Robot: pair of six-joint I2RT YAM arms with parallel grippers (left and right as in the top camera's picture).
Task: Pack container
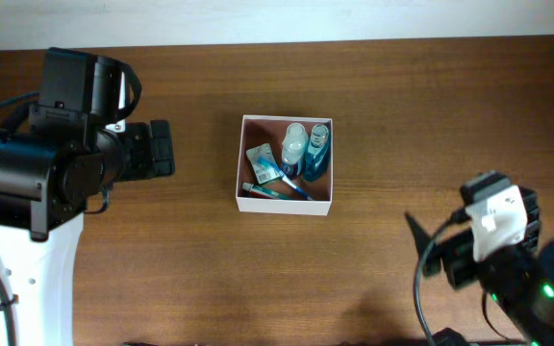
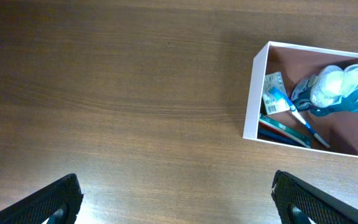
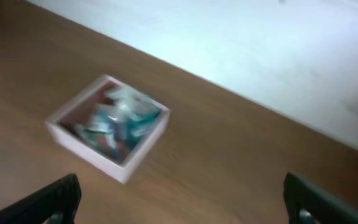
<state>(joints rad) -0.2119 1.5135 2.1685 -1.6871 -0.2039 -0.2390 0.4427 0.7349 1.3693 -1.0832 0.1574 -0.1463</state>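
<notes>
Now, square white-walled container (image 2: 252, 106) at two o'clock off the spread left claw (image 2: 176, 184); right claw (image 3: 180, 184) spread too.

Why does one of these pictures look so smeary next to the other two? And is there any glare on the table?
Right wrist view: blurred all over, with the container and the toiletries in it smeared, perhaps from camera movement. Left wrist view: sharp, with crisp wood grain and a soft pale sheen across the table. Overhead view: clear and evenly lit, no strong glare.
</notes>
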